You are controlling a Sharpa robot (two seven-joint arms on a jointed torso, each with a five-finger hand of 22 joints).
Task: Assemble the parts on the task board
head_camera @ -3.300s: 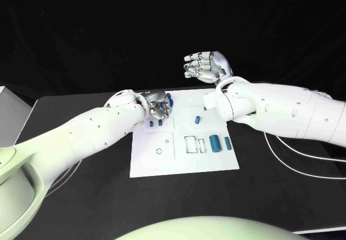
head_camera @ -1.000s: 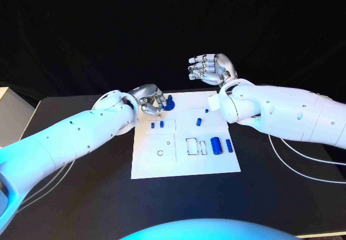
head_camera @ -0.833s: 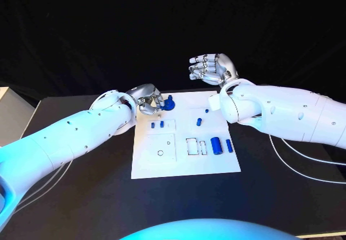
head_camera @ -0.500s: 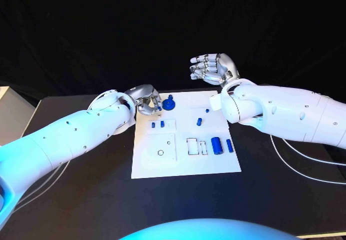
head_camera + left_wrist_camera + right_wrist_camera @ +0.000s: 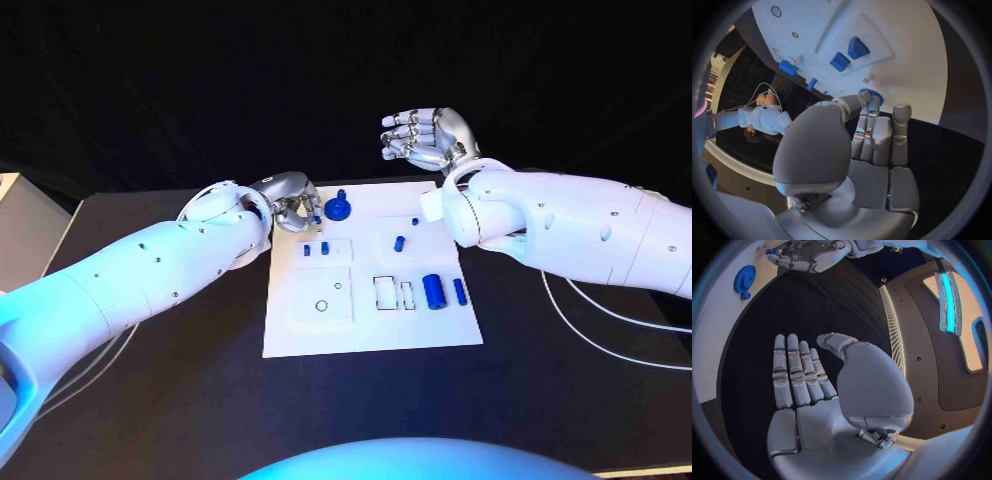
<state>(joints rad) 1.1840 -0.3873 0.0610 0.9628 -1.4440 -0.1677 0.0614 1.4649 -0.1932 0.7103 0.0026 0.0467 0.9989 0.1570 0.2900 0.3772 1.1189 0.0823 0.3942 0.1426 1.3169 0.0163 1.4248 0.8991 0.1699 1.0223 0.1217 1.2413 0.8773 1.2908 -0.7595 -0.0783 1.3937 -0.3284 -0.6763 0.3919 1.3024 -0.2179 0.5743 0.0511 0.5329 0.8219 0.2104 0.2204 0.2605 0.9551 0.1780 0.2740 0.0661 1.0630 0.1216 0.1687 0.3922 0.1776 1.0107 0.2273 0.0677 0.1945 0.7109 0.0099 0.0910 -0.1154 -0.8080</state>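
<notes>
The white task board (image 5: 368, 330) lies in the middle of the black desk (image 5: 173, 400), its near part bare. Further up, a row of parts sits on it: a white rectangular frame (image 5: 384, 292), a thick blue cylinder (image 5: 433, 291) just beside it, and a thinner blue peg (image 5: 459, 291) next to that, close to the board's right edge. On the left at the same depth is a square recess (image 5: 319, 300) with a small ring in it. Beyond these, two short blue pieces (image 5: 317, 248) lie side by side in a second recess, and a single small blue peg (image 5: 398, 241) stands apart to their right.

At the far left corner of the board, the left hand (image 5: 289, 203) hangs over the board's edge with its fingers curled downward and a small blue peg between them. The blue gear (image 5: 336, 208) lies flat on the board just beside the fingertips, on their right; in the left wrist view the gear (image 5: 871, 94) peeps out right at the tips of the fingers (image 5: 873, 131), and whether they touch it cannot be told.

Furthest off, the right hand (image 5: 423, 138) is raised above the far edge of the board, well apart from every part, holding nothing. The right wrist view shows its fingers (image 5: 798, 370) straight and side by side, the thumb bent across the palm.
</notes>
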